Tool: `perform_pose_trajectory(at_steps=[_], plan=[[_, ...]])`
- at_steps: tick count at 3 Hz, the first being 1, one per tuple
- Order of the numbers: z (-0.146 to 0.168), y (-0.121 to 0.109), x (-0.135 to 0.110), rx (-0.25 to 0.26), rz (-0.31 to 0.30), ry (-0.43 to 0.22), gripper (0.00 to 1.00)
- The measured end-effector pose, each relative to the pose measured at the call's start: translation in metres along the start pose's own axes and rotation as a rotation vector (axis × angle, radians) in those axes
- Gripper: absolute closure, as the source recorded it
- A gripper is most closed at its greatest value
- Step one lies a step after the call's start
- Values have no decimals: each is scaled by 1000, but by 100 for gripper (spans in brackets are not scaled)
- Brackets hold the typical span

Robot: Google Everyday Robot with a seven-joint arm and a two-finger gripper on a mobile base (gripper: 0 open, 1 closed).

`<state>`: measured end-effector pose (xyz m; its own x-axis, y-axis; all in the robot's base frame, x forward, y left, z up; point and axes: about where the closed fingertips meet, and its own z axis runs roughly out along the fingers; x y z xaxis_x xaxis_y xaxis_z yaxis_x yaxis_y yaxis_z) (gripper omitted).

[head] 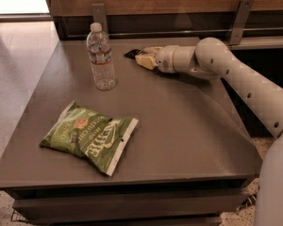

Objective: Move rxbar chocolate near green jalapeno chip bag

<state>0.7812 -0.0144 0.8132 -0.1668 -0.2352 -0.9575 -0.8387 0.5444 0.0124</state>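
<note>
The rxbar chocolate [131, 53], a small flat black wrapper, is at the back of the table, right of the water bottle. My gripper [142, 58] reaches in from the right at the bar. Its pale fingers [146, 60] are closed on the bar's right end, and the dark tip sticks out to the left, just above the tabletop. The green jalapeno chip bag [89, 135] lies flat at the front left of the table, far from the bar and the gripper.
A clear water bottle [101, 58] stands upright just left of the bar. The grey table [179, 126] backs onto a wooden wall with two metal brackets [239, 20]. My arm [236, 79] spans the table's right side.
</note>
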Motion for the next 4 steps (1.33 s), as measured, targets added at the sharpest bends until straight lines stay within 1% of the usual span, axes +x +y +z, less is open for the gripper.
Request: perform_pose_trajectory(at_steps=[3, 4], plan=[[0, 0, -1, 0, 0, 0, 100], [-6, -1, -3, 7, 0, -3, 100]])
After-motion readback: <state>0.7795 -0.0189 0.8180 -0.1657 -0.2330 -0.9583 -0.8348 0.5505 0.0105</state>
